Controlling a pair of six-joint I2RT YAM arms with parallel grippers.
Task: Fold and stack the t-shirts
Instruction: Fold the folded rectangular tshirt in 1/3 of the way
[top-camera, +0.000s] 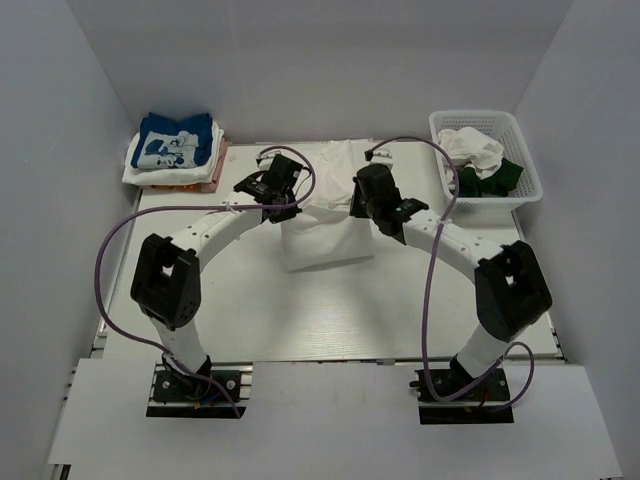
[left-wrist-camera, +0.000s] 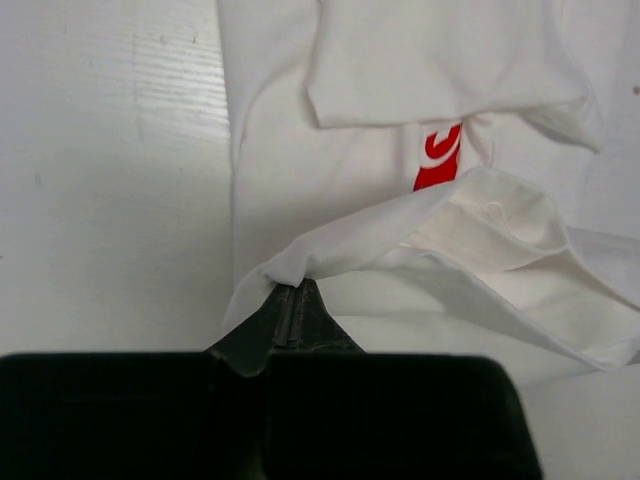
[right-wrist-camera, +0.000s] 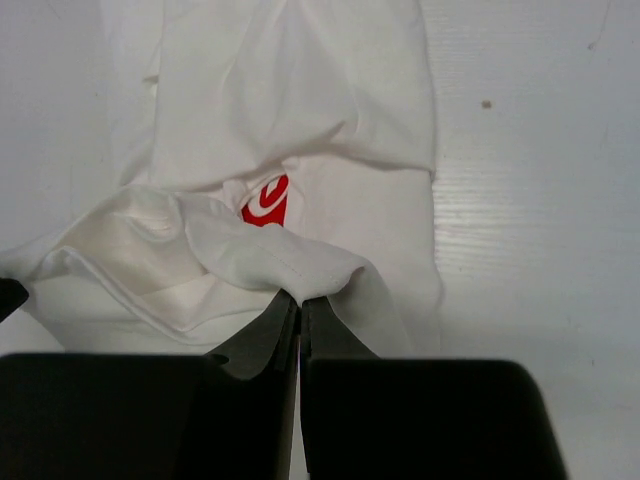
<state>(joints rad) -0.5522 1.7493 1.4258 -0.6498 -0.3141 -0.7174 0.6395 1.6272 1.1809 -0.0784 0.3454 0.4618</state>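
Note:
A large white t-shirt (top-camera: 325, 240) with a red print (left-wrist-camera: 438, 160) lies in the middle of the table, its sides folded in. My left gripper (top-camera: 282, 207) is shut on a lifted corner of its hem (left-wrist-camera: 292, 266). My right gripper (top-camera: 372, 212) is shut on the other corner of the same edge (right-wrist-camera: 330, 275). The red print also shows in the right wrist view (right-wrist-camera: 265, 200). Both grippers hold the edge a little above the rest of the shirt. A stack of folded shirts with a blue one with white print (top-camera: 175, 145) on top sits at the back left.
A white basket (top-camera: 487, 195) at the back right holds crumpled white and dark green clothes. White walls close in the table on three sides. Purple cables loop over both arms.

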